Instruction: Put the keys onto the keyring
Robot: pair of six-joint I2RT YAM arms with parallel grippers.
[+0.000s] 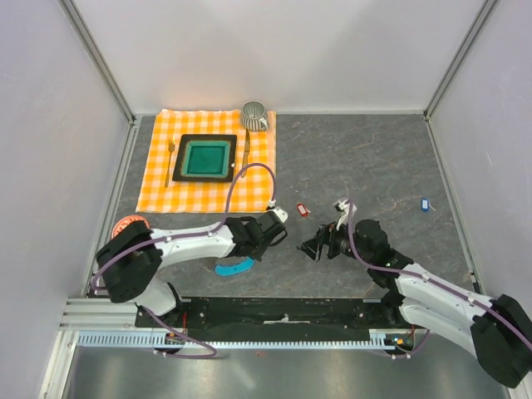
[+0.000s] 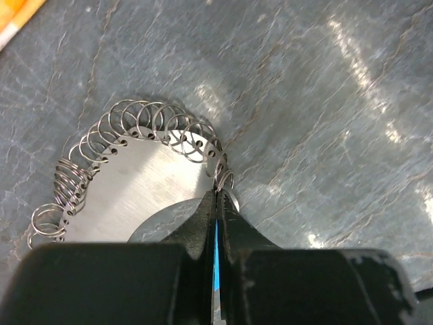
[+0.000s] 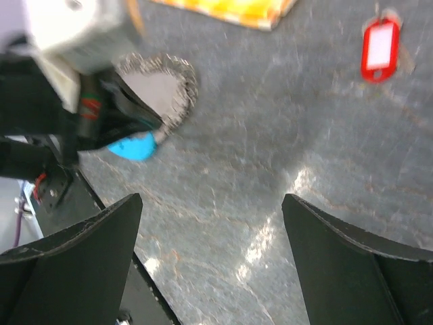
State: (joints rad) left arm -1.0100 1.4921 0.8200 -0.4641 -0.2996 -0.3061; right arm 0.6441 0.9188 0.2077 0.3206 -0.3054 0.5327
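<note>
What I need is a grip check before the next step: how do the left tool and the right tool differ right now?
The left tool is shut, pinching the metal coil end of the keyring; the right tool stands wide open. The left tool holds the keyring; the right tool holds nothing, with only bare table between its fingers. Shared: both are black, two-fingered, and low over the table.

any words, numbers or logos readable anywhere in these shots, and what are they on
No text can be read in any view.
red key tag: white insert, blurred, no lettering made out.
blue key tag: too small to read.
keyring: bare metal coil, no marking shows.
</note>
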